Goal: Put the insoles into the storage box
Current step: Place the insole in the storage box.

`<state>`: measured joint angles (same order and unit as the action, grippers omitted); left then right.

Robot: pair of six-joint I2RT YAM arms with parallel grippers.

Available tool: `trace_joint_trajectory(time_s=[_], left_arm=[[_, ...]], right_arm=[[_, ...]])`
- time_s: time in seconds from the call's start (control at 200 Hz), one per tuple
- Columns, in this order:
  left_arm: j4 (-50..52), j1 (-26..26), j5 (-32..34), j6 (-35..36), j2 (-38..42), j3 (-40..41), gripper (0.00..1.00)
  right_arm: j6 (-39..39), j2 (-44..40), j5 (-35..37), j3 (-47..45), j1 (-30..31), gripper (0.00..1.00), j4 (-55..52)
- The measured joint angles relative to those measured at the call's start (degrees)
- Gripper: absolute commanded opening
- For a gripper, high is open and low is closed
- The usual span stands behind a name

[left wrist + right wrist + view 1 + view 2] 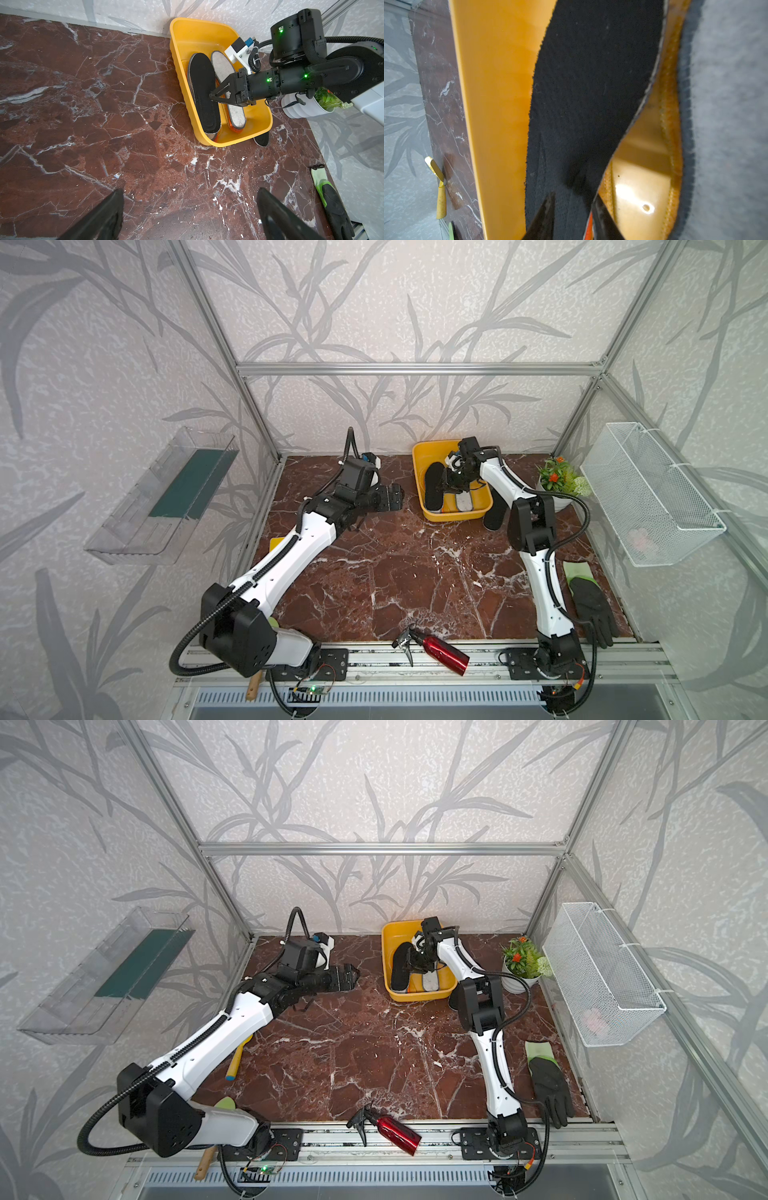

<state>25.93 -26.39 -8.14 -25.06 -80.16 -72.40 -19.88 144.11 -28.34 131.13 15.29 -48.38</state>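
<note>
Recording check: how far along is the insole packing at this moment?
Done: the yellow plastic storage tub holds a light grey felt insole and orange-edged insoles; stacking hides the count. In hand: the right pincer sits at a black foot-shaped insole already inside the tub; grip unclear. Left: a second black insole lies on the marble table beside the tub. The left pincer stands open, empty.

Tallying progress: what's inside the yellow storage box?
A black insole lies on top, a grey felt insole beside it, orange insole edges showing beneath. How many more lie under them is covered.
</note>
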Motion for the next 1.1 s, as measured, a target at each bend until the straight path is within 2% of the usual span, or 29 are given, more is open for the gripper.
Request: trace_joint_trajectory(time_s=[0.355,0.655,0.83,1.1], left_arm=[[0.0,0.0,-0.6,0.0,-0.5,0.0,0.98],[0.0,0.0,-0.6,0.0,-0.6,0.0,0.99],[0.0,0.0,-0.9,-0.3,-0.7,-0.1,0.99],[0.0,0.0,-1.4,-1.1,-2.6,-0.7,0.99]], right_arm=[[0.4,0.0,3.8,3.8,0.0,0.37,-5.0],[1.3,-3.2,7.6,2.2,0.0,0.42,-8.3],[1.5,-14.0,11.4,-4.7,0.0,0.45,-9.0],[-0.5,-38.2,17.3,-25.7,-2.1,0.49,-5.9]])
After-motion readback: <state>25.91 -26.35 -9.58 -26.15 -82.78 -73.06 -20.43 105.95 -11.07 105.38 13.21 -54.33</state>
